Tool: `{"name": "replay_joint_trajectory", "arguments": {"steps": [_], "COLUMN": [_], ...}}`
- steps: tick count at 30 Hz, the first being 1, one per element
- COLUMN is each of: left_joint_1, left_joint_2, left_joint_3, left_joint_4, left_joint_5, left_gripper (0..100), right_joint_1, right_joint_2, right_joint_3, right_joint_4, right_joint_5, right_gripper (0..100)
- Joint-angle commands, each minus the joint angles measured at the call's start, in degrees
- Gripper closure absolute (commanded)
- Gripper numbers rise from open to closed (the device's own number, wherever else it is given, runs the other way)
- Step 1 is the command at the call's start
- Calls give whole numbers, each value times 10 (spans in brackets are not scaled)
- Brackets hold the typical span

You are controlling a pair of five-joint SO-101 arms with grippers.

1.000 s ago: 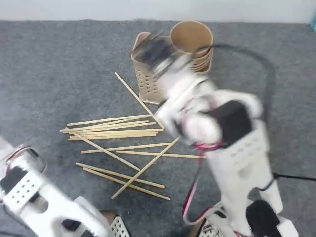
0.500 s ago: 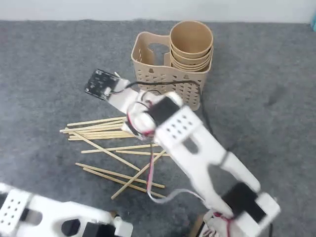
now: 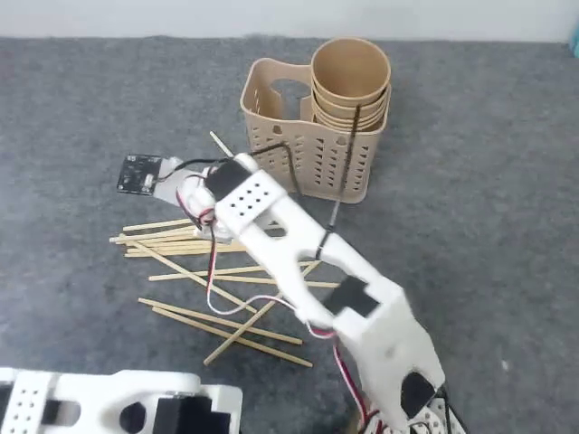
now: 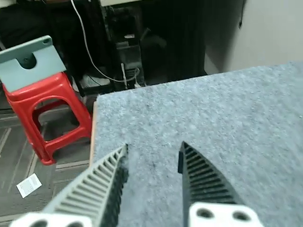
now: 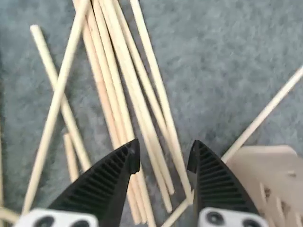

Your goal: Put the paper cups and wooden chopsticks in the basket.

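done with the paper cups (image 3: 350,68): nested in one end of the basket (image 3: 271,104), off beyond the right pincer (image 5: 162,158). left to do, by the look of it: every one of the wooden chopsticks (image 5: 128,94), loose on the grey mat (image 3: 470,226) right beneath that pincer's spread, empty jaws. crossed and overlapping, so likely awkward to pick singly; black cable (image 3: 347,158) draped across the basket front. left pincer (image 4: 152,163) likewise parted, holding nothing, red stool (image 4: 42,104) far beyond it.

Workroom: red plastic stool (image 4: 45,111), trailing cables (image 4: 124,73)
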Motion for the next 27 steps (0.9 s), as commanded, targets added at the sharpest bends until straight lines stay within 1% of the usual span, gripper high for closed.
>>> {"name": "replay_joint_trajectory", "arguments": {"steps": [1,5,11,18,20,23,25,27], "left_joint_1": [-22,-25,-21,-18,-18,-18,-19,-19], "left_joint_2": [-17,-17,-17,-18,-18,-18,-18,-18], "left_joint_3": [27,51,58,66,66,66,66,66], "left_joint_4": [-76,-108,-107,-110,-110,-110,-110,-110], "left_joint_5": [8,8,8,8,8,8,7,6], "left_gripper": [834,834,834,834,834,834,834,834], "right_joint_1": [-2,-11,-12,-13,-13,-13,-13,-13], "right_joint_2": [46,131,248,333,345,361,369,372], "right_joint_3": [-108,-190,-304,-443,-475,-501,-504,-505], "right_joint_4": [21,41,48,113,133,153,158,165], "right_joint_5": [12,13,14,14,15,15,15,15], "right_gripper": [815,815,813,820,873,995,975,990]}}
